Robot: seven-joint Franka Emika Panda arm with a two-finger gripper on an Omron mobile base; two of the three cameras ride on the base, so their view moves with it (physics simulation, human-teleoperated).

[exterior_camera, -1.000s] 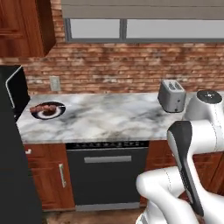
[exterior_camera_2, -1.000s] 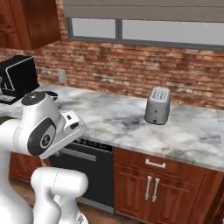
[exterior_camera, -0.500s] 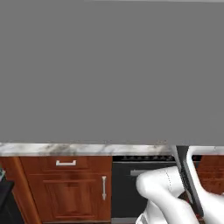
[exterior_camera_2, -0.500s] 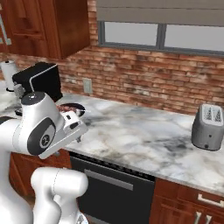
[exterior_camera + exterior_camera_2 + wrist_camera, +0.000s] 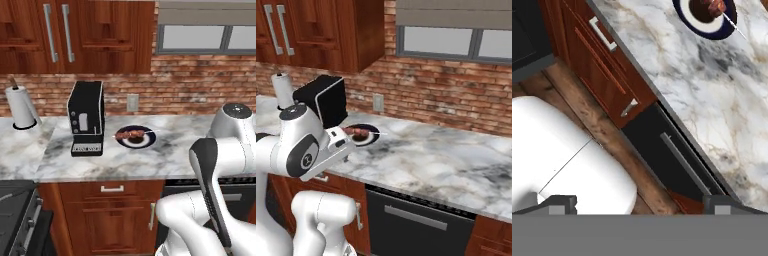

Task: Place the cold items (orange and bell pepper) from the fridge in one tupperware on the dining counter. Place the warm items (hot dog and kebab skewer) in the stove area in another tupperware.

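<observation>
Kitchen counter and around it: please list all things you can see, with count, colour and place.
kebab skewer: one, brown meat, on the plate
plate: one, dark blue, on the counter right of the coffee machine
coffee machine: one, black, on the counter near the wall
paper towel roll: one, white, far left of the counter
counter: one, grey-white marble
wall outlet: one, pale, on the brick wall
dishwasher: one, black, under the counter
gripper: one, dark tips, open, empty

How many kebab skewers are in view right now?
1. The kebab skewer lies on a dark plate on the marble counter, just right of the black coffee machine. Others may be hidden beyond these views.
</observation>
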